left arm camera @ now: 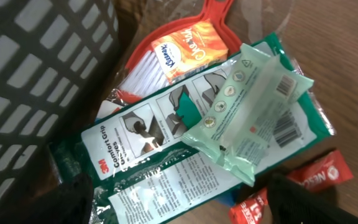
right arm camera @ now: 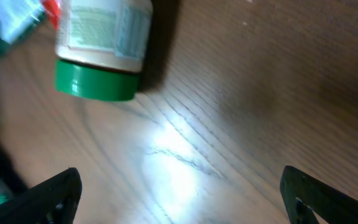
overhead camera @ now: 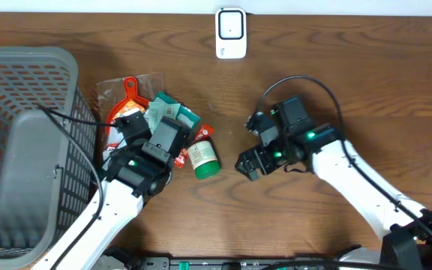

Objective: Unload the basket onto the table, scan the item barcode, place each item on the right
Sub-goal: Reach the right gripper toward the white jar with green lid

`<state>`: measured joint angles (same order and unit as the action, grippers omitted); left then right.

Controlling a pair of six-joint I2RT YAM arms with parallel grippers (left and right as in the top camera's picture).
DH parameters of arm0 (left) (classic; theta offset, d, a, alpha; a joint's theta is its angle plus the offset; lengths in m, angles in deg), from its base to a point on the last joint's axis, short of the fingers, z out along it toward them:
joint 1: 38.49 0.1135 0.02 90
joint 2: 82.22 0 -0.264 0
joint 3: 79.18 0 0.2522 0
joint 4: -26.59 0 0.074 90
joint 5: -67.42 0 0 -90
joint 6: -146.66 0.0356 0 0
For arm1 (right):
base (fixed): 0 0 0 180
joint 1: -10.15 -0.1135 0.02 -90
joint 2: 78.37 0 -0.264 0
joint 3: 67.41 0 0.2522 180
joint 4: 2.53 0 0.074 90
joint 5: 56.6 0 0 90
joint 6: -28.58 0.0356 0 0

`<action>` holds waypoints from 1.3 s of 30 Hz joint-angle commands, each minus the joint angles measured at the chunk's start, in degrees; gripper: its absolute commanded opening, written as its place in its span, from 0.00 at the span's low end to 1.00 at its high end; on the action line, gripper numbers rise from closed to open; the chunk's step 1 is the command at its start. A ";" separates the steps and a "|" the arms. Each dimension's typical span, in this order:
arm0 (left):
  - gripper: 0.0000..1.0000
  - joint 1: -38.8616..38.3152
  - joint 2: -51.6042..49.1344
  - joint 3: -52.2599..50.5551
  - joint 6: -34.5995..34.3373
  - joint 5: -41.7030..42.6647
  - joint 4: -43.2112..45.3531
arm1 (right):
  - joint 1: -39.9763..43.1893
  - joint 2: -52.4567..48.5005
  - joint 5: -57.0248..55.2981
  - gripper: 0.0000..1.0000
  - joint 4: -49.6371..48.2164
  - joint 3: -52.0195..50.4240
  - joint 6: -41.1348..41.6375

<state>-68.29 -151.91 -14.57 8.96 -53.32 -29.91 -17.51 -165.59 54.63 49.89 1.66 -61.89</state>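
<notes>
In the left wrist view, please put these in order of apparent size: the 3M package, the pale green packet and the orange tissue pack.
1. 3M package, clearly the largest.
2. pale green packet; it lies on top, nearer the camera, which may enlarge it a little.
3. orange tissue pack, the smallest.

Overhead straight down, wrists close-up — right shares the bottle.

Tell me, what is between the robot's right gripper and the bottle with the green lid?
Only bare wooden table lies between the right gripper and the bottle, as the overhead view shows.
</notes>
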 commanded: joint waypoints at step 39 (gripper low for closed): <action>0.88 28.24 -0.31 -0.28 5.70 16.46 9.03 | -15.02 -10.14 -9.18 0.99 -9.33 0.79 4.22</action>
<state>-40.40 -152.94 -14.57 13.66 -38.24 -20.71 -30.93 -175.23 45.25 40.55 1.68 -58.39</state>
